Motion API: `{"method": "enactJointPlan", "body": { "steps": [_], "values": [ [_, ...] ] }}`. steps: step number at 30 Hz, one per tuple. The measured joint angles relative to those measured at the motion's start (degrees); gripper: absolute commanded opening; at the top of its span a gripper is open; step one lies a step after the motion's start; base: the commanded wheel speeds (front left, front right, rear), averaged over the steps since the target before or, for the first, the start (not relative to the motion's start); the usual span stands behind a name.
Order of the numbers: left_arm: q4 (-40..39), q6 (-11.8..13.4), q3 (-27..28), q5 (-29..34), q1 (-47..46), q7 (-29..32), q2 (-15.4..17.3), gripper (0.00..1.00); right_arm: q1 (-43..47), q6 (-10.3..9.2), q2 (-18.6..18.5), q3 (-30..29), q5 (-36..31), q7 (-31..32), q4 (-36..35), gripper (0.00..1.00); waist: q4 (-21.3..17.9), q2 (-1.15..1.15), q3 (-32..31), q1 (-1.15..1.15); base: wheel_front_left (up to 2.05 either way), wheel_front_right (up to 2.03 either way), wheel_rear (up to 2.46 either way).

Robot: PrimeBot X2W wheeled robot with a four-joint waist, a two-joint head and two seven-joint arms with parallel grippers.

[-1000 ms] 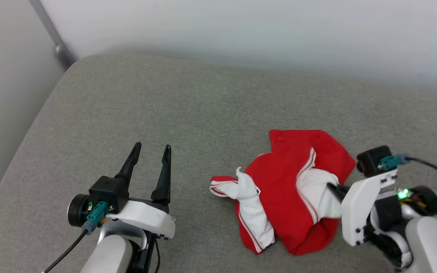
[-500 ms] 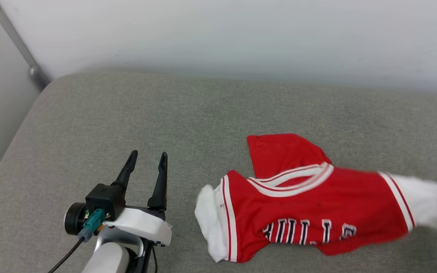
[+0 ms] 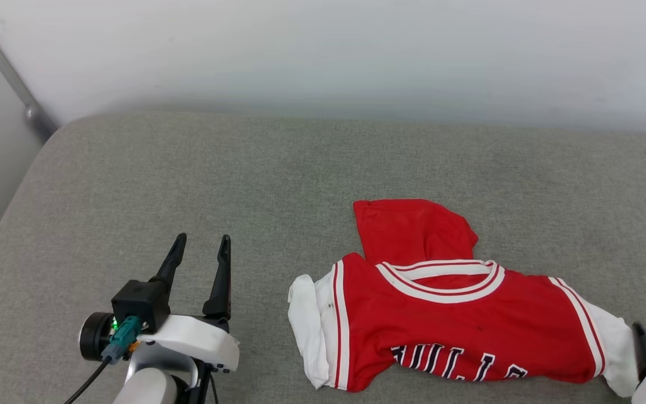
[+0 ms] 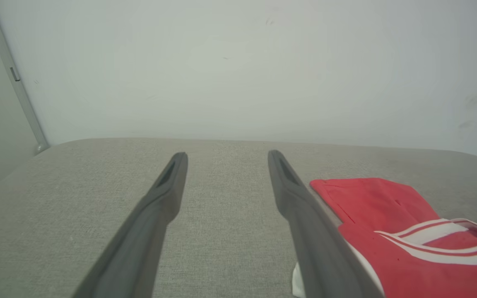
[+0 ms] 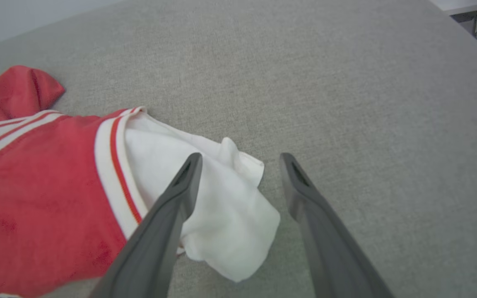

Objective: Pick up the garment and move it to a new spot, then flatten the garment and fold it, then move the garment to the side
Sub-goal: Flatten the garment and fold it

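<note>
Now, with left hand (image 3: 202,239) and right hand (image 5: 242,157) both wide and empty, we should pinch opposite sleeves of the red, white-sleeved jersey shirt (image 3: 457,325) and draw outward.

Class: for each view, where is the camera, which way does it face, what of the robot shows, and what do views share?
Head: high, looking down at the shirt on the cushion; left jaws lower left, right fingertips lower right.
Left wrist: low, facing the wall along open left jaws; shirt at right.
Right wrist: angled down at the white sleeve by open right jaws.
Shared: all show shirt and cushion.
</note>
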Motion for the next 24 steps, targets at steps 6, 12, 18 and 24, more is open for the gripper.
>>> {"method": "enactJointPlan", "body": {
  "steps": [6, 12, 18, 24],
  "values": [
    [-0.92, 1.3, 0.57, -0.4, 1.38, 1.23, 0.9, 1.0, -1.54, 0.0, -0.07, 0.13, -3.44, -12.46, -4.24, 1.0, -0.54, 0.0, -1.58, 0.0, 0.0, 0.0, 0.0],
    [-1.8, 2.5, 1.03, -0.53, 2.81, 2.55, 1.86, 1.0, -0.48, 0.01, 1.14, 6.73, -5.86, -17.8, -10.14, 1.0, -1.01, 0.0, -2.84, 0.0, 0.0, 0.0, 0.0],
    [-2.97, 3.45, 1.01, -0.54, 4.07, 4.32, 2.54, 1.0, 3.78, 0.01, 2.42, 13.45, -6.21, -18.29, -16.48, 1.0, -1.42, 0.0, -3.69, 0.0, 0.0, 0.0, 0.0],
    [-3.59, 3.86, 0.67, -0.56, 4.66, 6.53, 3.58, 1.0, 7.79, 0.01, 3.02, 17.4, -6.12, -17.12, -21.46, 1.0, -2.72, 0.0, -3.91, 0.0, 0.0, 0.0, 0.0]
  ]
}}
